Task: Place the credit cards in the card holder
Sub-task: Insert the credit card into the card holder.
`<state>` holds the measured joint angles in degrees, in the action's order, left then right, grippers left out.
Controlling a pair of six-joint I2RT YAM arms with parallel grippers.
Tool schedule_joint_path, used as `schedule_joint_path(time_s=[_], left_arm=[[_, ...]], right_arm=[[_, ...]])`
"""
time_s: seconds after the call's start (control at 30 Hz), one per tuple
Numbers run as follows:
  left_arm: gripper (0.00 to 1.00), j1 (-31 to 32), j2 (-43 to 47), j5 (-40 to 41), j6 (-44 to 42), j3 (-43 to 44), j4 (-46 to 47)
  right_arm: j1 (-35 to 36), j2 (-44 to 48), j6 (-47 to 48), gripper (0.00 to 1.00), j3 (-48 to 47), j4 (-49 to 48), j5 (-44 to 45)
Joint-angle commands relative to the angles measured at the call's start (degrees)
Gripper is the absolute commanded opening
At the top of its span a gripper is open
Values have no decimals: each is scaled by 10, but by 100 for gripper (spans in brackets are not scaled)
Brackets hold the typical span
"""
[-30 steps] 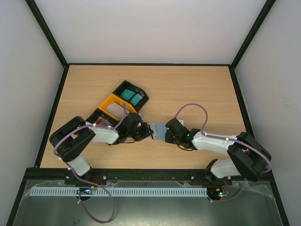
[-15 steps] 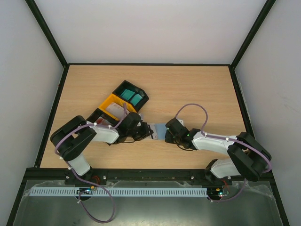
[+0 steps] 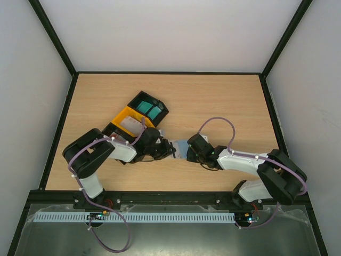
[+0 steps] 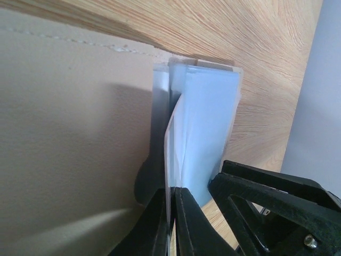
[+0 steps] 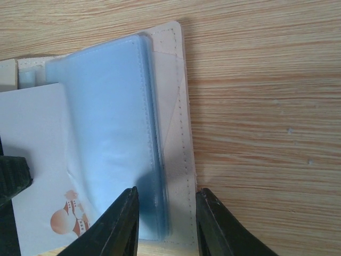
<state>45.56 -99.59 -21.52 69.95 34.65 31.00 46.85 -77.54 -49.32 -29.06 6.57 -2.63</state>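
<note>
The beige card holder [image 3: 181, 146] lies open on the table between my two grippers. In the right wrist view its beige stitched edge [image 5: 177, 101] and pale blue plastic sleeves [image 5: 112, 128] show. My left gripper [image 4: 173, 194] is shut on a thin white credit card [image 4: 171, 144], seen edge-on against the sleeves [image 4: 210, 117]. The same card [image 5: 37, 144], white with red marks, lies partly over the sleeves in the right wrist view. My right gripper [image 5: 166, 216] is open, with its fingers standing over the holder's right edge and the sleeves. Teal cards [image 3: 149, 110] lie in the black bin.
The black and yellow tray bins [image 3: 123, 113] stand behind the left gripper [image 3: 168, 149], with a whitish card [image 3: 128, 124] in the yellow bin. The right gripper [image 3: 189, 151] sits close to the left one. Bare wood [image 3: 229, 101] lies to the right and behind.
My left arm has moved a little to the right, carrying the white card closer in over the holder. The right arm has barely moved.
</note>
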Motion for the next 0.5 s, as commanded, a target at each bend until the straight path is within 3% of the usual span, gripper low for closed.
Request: schedule_joint_path(time_s=[0.0, 0.47], left_arm=[[7, 1, -24, -6, 2, 6, -4], [6, -7, -22, 47, -26, 26, -52]], right_arm=[[3, -22, -5, 29, 10, 18, -11], [3, -21, -4, 29, 14, 17, -9]])
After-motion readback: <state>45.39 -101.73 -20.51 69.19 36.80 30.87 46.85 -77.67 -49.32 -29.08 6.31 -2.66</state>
